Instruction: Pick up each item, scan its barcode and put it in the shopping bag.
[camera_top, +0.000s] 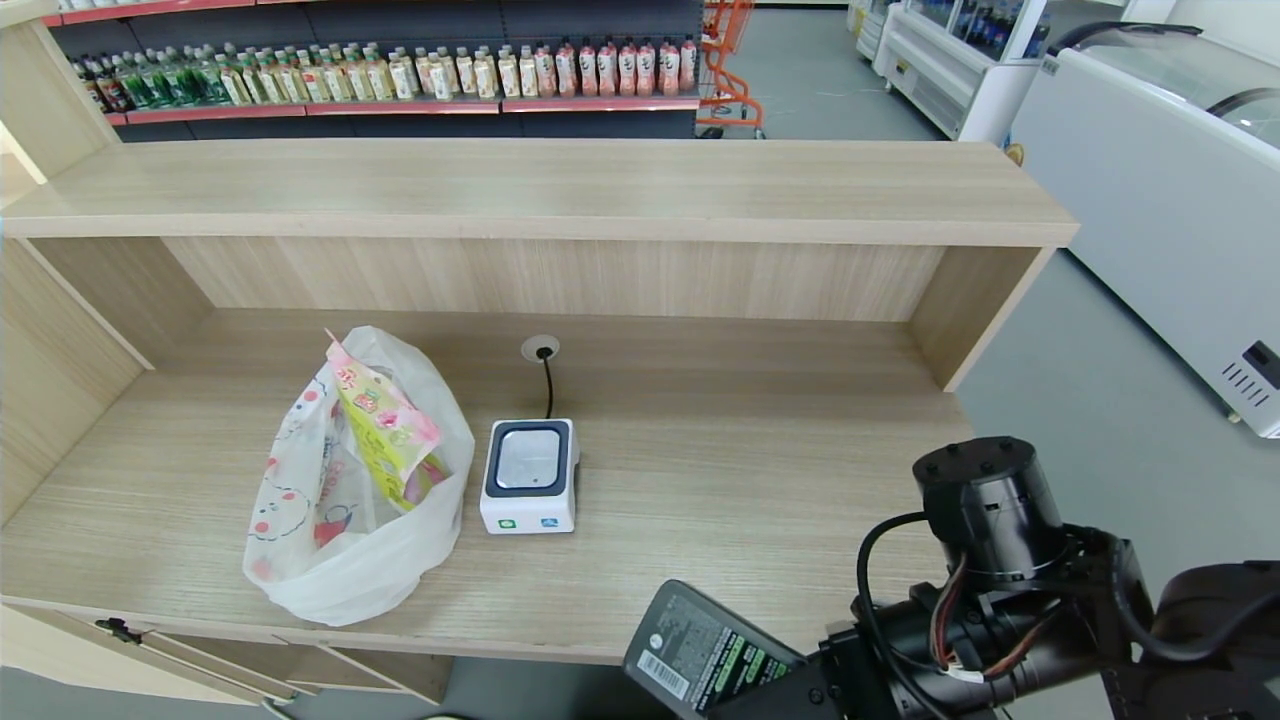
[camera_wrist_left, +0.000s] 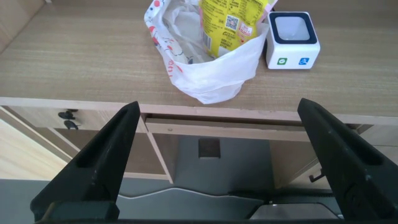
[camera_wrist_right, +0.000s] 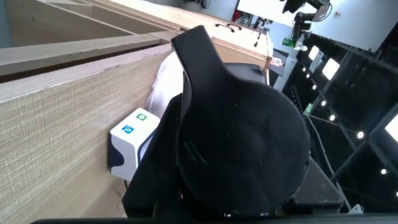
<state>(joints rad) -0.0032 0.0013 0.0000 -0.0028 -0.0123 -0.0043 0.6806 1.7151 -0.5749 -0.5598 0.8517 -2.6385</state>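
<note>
Head view: I look forward and down on the counter (camera_top: 700, 480) from above. Left wrist view: low, off the counter's front edge, facing the shopping bag (camera_wrist_left: 211, 81) and scanner (camera_wrist_left: 292, 40). Right wrist view: near the countertop, tilted; all three share the scanner.

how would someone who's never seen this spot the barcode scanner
On the lower surface of the wooden counter, just right of the white shopping bag, stands the scanner. It is the only box there: a small white cube with a dark-framed window on top and a black cable running behind it.
</note>
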